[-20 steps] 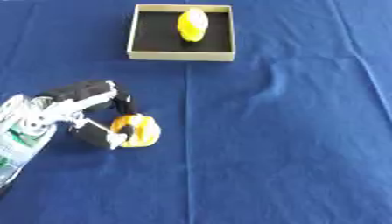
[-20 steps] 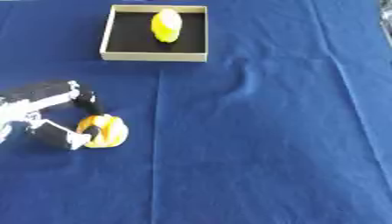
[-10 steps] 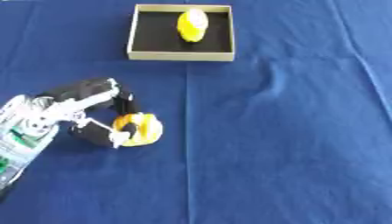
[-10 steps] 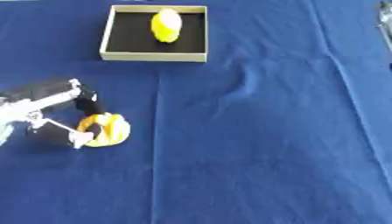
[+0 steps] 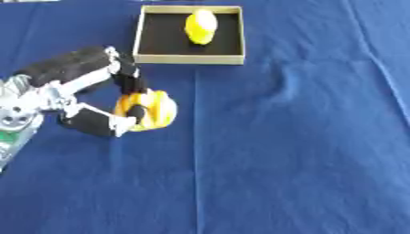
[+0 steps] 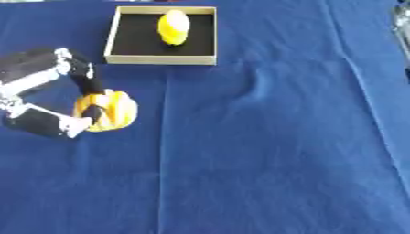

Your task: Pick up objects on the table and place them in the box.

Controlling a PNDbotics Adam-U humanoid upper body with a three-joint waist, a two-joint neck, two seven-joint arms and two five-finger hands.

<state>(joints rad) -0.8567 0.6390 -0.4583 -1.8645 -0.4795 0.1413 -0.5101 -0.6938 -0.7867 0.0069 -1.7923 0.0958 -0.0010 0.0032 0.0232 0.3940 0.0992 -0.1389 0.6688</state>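
The left robot hand (image 5: 88,98) curled its fingers and thumb around an orange-yellow object (image 5: 152,109) above the blue surface (image 5: 280,151).

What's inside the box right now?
One yellow object lies in the box, toward the far side; the rest of the black floor shows bare. Nothing covers it.

Two head-camera eyes looking down, sharing the blue table (image 5: 280,160)
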